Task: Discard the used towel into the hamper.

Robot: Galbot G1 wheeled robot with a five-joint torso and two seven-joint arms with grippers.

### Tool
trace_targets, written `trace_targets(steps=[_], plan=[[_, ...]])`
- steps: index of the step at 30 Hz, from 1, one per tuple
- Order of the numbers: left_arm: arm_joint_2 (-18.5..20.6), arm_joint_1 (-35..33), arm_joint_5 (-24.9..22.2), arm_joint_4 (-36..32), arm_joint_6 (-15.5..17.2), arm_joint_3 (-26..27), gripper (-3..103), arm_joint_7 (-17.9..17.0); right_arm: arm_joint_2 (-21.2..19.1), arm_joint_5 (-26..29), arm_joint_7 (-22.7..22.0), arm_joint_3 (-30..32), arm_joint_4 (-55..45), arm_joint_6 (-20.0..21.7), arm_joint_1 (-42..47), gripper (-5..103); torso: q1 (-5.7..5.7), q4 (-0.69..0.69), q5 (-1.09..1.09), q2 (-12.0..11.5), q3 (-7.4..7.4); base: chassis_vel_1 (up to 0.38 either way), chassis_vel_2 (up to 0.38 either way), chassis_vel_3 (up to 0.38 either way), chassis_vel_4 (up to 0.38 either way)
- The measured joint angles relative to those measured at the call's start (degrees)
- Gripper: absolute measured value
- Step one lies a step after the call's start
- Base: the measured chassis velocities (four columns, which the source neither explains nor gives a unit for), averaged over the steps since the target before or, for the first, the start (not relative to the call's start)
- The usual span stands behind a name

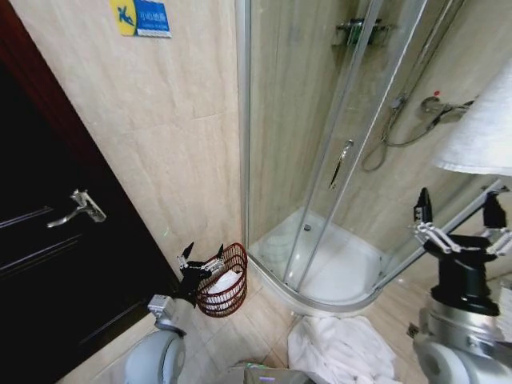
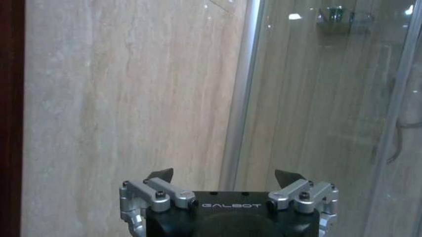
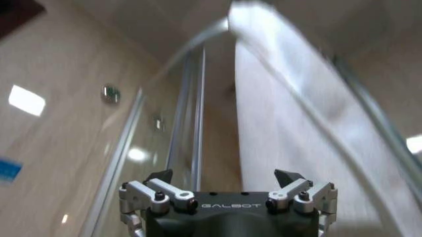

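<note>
Now both grippers' jaws gape wide, one hamper (image 1: 225,282) holding one towel (image 1: 224,282).

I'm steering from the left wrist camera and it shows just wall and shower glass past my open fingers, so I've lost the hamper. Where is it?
Observer: The hamper stands on the floor against the wall, beside the corner of the shower enclosure. The left gripper is open at its rim.
Operator: Anything in it?
Observer: Yes, white cloth lies inside it.
Operator: Any towel outside it, and where is the right arm?
Observer: A white towel lies crumpled on the floor in front of the shower. The right gripper is raised at the right, open and empty.
</note>
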State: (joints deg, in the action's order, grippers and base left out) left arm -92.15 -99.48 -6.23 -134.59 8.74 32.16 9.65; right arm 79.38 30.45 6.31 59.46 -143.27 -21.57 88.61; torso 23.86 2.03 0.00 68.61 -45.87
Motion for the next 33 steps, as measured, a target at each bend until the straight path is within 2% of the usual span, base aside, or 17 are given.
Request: trace_targets(steps=[1,2,4,5,6,9,13,17,22,33], plan=[[0.03,0.00,0.00,0.01,0.00,0.01,100,0.00,-3.01,1.17,-1.71,1.62,0.00,0.35,-1.67,100,0.00,0.00,-0.02,0.00,0.00,0.078,0.037,-0.075,-0.030],[0.03,0.00,0.00,0.01,0.00,0.01,100,0.00,-3.01,1.17,-1.71,1.62,0.00,0.35,-1.67,100,0.00,0.00,-0.02,0.00,0.00,0.078,0.037,-0.075,-0.030],[0.04,0.00,0.00,0.01,0.00,0.01,100,-0.01,-7.13,3.37,-4.06,4.42,0.20,1.69,-4.23,100,0.00,0.00,-0.03,0.01,0.01,0.064,0.037,-0.064,-0.063],[0.04,0.00,0.00,0.01,0.00,0.01,100,-0.01,-7.13,3.37,-4.06,4.42,0.20,1.69,-4.23,100,0.00,0.00,-0.03,0.01,0.01,0.064,0.037,-0.053,-0.063],[0.04,0.00,0.00,0.02,0.00,0.02,100,-0.02,-11.00,5.29,-5.91,6.94,1.05,3.36,-6.62,100,0.00,0.00,-0.02,0.00,0.00,0.000,0.000,0.000,0.000],[0.04,-0.01,0.00,0.04,0.01,0.01,100,-0.02,-17.89,8.37,-8.19,10.75,4.21,5.38,-11.65,100,0.01,0.01,0.04,0.00,0.00,0.000,0.000,0.000,0.000],[0.02,0.00,0.00,0.05,0.00,0.00,100,-0.02,-19.98,9.99,-8.43,11.91,4.59,7.03,-13.03,100,0.01,0.00,0.01,0.00,-0.01,0.000,0.000,0.000,0.000],[0.02,0.00,0.00,0.05,0.01,0.01,100,-0.02,-18.39,11.70,-8.15,10.76,1.66,9.35,-12.31,100,0.01,-0.02,0.01,0.00,0.00,0.000,0.000,0.000,0.000],[0.03,-0.01,0.00,0.05,0.00,0.01,100,-0.02,-17.64,11.92,-6.65,9.66,0.91,9.62,-12.07,100,0.01,-0.01,-0.01,0.00,0.00,0.000,0.000,0.000,0.000],[0.02,0.00,0.00,0.05,0.00,0.01,100,-0.02,-20.51,13.30,-5.45,12.29,1.34,10.21,-12.84,100,0.01,-0.01,0.00,0.01,0.00,-0.065,-0.054,0.057,0.062]])
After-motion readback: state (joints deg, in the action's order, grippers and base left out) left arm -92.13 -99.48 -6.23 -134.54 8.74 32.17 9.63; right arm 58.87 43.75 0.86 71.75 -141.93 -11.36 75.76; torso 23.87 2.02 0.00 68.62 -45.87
